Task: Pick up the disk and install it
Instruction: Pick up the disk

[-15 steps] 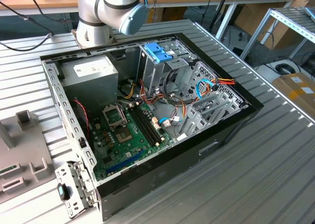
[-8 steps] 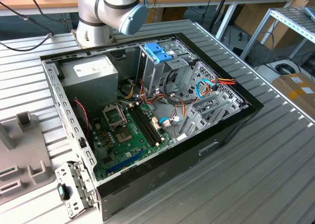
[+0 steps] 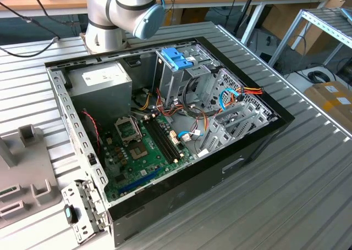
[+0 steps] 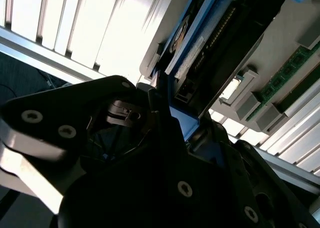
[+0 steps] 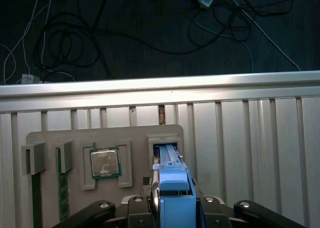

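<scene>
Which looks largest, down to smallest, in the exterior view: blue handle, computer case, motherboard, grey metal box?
Largest first: computer case; motherboard; grey metal box, though it seems farther off, so that pair is unsure; blue handle smallest.

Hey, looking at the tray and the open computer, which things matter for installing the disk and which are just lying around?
For the job:
disk, standing in a slot of the tray
gripper, at the disk
open computer case

Lying about:
processor chip, in the tray
memory stick, in the tray
floor cables
</scene>
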You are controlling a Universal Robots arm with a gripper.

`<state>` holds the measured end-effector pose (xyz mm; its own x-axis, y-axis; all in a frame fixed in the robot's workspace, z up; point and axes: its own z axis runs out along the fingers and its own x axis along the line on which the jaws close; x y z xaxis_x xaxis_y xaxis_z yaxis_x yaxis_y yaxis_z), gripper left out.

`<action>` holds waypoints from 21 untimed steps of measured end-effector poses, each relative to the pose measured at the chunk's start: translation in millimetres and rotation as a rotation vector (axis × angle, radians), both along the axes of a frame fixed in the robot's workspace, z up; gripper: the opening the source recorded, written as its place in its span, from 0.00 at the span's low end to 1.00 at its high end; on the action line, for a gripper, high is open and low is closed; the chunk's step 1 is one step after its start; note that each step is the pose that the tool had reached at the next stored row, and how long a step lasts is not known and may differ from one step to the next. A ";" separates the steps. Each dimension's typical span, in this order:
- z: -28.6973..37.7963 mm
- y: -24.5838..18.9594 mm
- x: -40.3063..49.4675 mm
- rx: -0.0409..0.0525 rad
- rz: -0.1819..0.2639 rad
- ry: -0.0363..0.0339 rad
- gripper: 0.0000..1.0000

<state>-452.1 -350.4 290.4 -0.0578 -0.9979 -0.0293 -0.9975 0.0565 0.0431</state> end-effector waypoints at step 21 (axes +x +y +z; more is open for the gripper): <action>9.4 0.0 0.0 0.0000 0.000 0.0001 0.38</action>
<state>-452.1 -350.4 299.8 -0.0578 -0.9979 -0.0293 -0.9975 0.0565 0.0432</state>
